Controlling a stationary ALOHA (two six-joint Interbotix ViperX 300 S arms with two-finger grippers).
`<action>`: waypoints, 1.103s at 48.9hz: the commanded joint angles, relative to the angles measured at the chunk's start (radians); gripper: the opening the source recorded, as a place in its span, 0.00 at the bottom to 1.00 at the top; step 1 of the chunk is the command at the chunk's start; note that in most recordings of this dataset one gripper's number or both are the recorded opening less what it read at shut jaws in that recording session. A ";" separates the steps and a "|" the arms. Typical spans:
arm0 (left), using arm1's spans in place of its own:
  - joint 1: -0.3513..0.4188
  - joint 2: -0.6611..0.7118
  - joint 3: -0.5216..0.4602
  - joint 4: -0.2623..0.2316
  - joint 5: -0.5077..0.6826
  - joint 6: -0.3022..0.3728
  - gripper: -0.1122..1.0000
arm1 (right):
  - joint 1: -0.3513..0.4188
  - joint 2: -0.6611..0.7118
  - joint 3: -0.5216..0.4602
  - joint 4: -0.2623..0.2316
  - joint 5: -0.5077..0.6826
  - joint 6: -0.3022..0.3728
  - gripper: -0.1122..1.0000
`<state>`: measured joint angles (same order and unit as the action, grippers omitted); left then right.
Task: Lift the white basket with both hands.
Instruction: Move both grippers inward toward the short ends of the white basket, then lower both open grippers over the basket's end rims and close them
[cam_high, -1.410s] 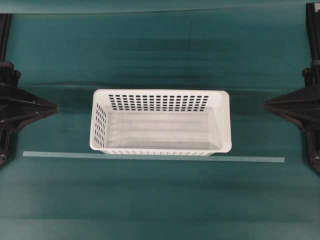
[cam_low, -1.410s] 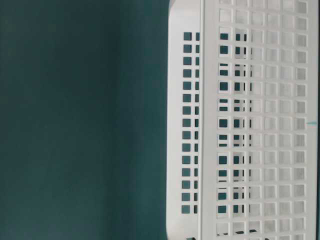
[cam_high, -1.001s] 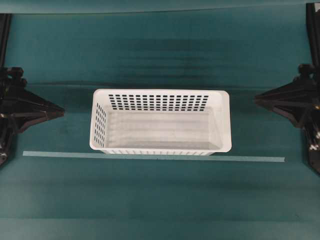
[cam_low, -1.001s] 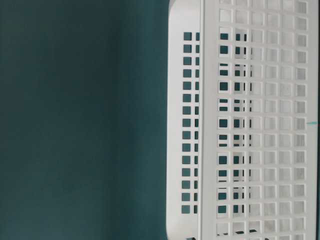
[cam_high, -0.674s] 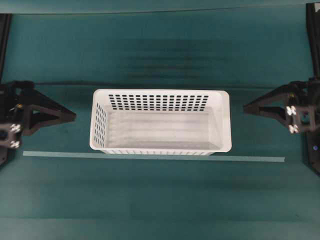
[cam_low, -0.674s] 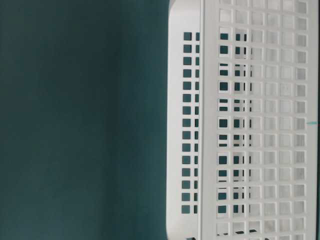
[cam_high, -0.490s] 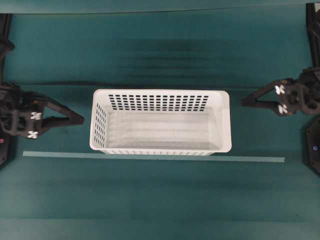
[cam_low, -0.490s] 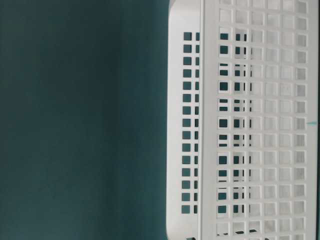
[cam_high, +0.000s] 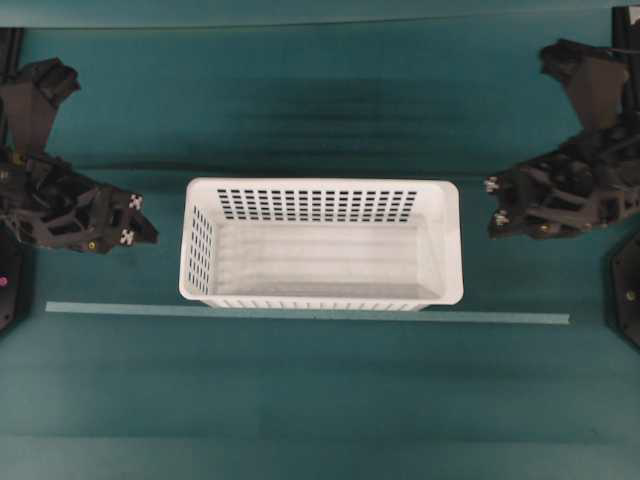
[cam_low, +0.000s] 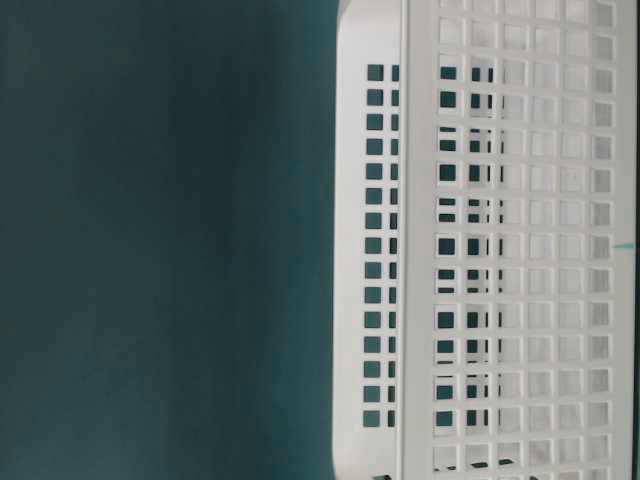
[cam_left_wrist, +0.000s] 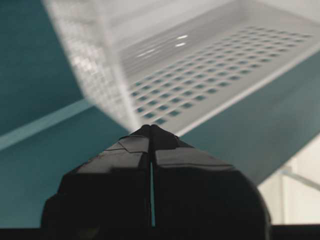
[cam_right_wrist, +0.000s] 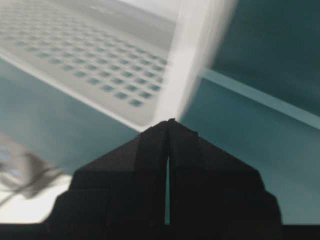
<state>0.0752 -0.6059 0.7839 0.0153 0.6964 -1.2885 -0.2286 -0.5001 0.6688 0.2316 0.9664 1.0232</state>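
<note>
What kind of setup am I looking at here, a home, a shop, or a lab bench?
Most likely a lab test bench: a bare teal tabletop with a taped line, one empty white basket centred on it, and two black robot grippers, left and right.

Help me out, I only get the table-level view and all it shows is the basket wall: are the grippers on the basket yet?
Observer: No. The left gripper sits apart from the white basket, off its left end.
Operator: And the right one?
Observer: The right gripper is off the right end, also with a gap.
Operator: Jaws open?
Observer: Both wrist views show the jaws shut, tips together.
Operator: Anything inside the basket?
Observer: Overhead shows only its bare floor.
</note>
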 joint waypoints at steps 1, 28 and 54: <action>0.000 0.043 -0.041 0.003 0.054 -0.029 0.07 | 0.014 0.077 -0.080 -0.067 0.094 0.051 0.12; 0.021 0.104 -0.083 0.005 0.071 -0.087 0.07 | 0.038 0.202 -0.170 -0.121 0.199 0.101 0.12; 0.018 0.107 -0.089 0.005 0.055 0.005 0.22 | 0.041 0.186 -0.129 -0.092 0.077 0.106 0.46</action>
<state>0.0951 -0.5154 0.7210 0.0169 0.7578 -1.2962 -0.1887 -0.3267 0.5461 0.1258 1.0508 1.1275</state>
